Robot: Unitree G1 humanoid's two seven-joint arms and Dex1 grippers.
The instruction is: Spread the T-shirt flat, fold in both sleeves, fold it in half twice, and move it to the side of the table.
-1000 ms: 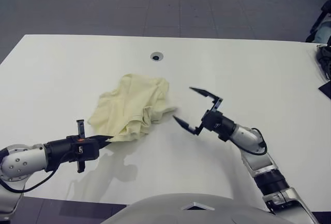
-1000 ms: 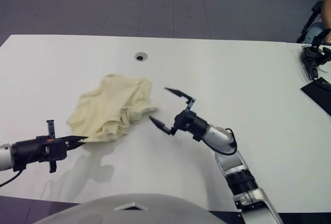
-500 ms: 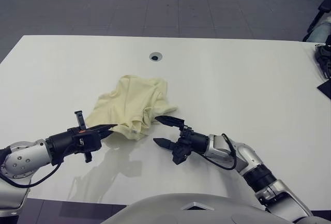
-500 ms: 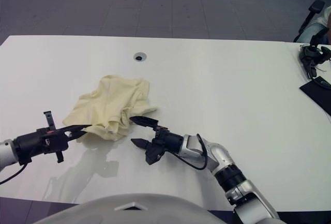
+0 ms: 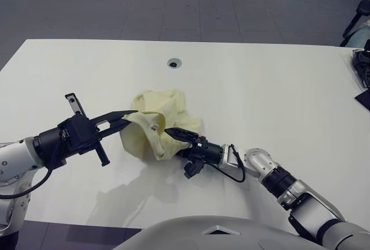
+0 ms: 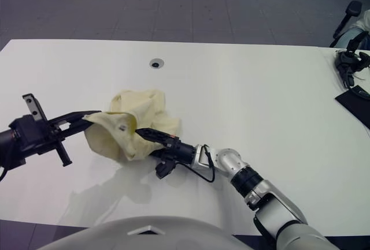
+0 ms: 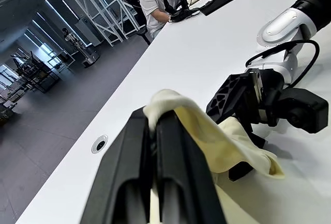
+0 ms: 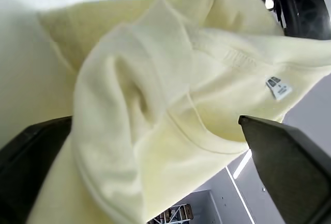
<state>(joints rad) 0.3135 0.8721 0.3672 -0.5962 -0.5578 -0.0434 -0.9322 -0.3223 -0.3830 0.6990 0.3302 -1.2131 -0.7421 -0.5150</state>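
Note:
The pale yellow T-shirt (image 5: pixel 157 107) lies crumpled on the white table (image 5: pixel 277 88), left of centre. My left gripper (image 5: pixel 130 114) is shut on one edge of the T-shirt (image 7: pixel 207 136) and holds that edge up off the table. My right gripper (image 5: pixel 178 152) is low at the shirt's near right side and stands open. One finger lies over the cloth, the other sits near the tabletop. Bunched cloth of the T-shirt (image 8: pixel 165 79) sits between its two fingers (image 8: pixel 289 162).
A round cable hole (image 5: pixel 174 63) is in the table behind the shirt. Black gear (image 6: pixel 351 65) and a flat black item (image 6: pixel 355 103) sit at the far right edge. Bare tabletop stretches to the right of the shirt and behind it.
My left gripper rose and pulled the held shirt edge up off the table. My right gripper moved left and now reaches into the cloth.

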